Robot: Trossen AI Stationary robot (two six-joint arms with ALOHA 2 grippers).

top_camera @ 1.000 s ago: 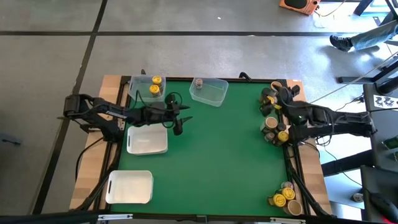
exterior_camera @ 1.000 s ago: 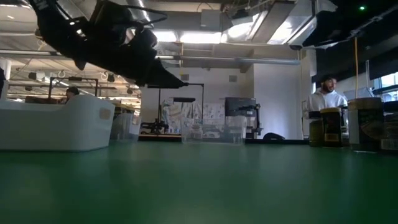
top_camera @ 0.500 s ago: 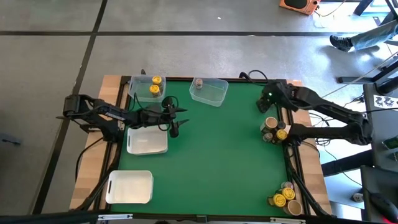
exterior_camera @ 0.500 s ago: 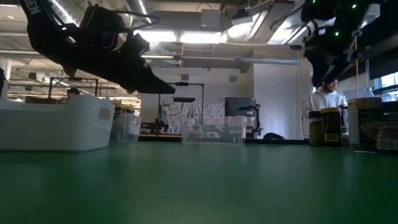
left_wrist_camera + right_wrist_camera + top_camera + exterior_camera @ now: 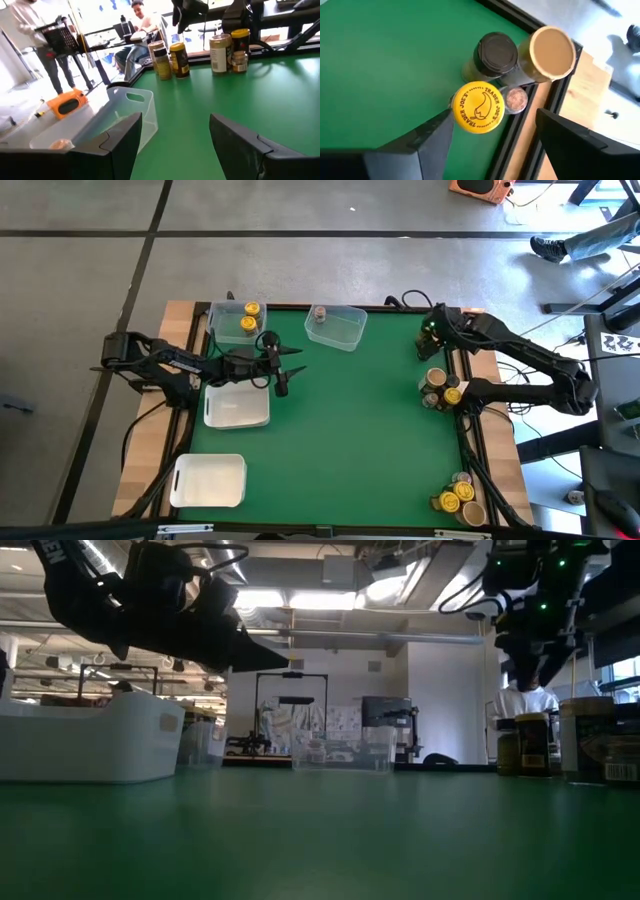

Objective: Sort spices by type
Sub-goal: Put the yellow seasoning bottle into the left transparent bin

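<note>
Since the earlier frames our right gripper (image 5: 432, 332) had lowered toward the jars (image 5: 441, 387) at the table's right edge and hung above them toward the far right corner, while our left gripper (image 5: 283, 367), spread and empty, had drifted slightly toward the clear tubs. From the right wrist we looked straight down between parted, empty fingers (image 5: 427, 137) at four upright jars huddled together: yellow lid (image 5: 478, 107), dark lid (image 5: 496, 50), wide tan lid (image 5: 551, 47) and small grey-pink lid (image 5: 515, 98). Our right arm was far nearer.
</note>
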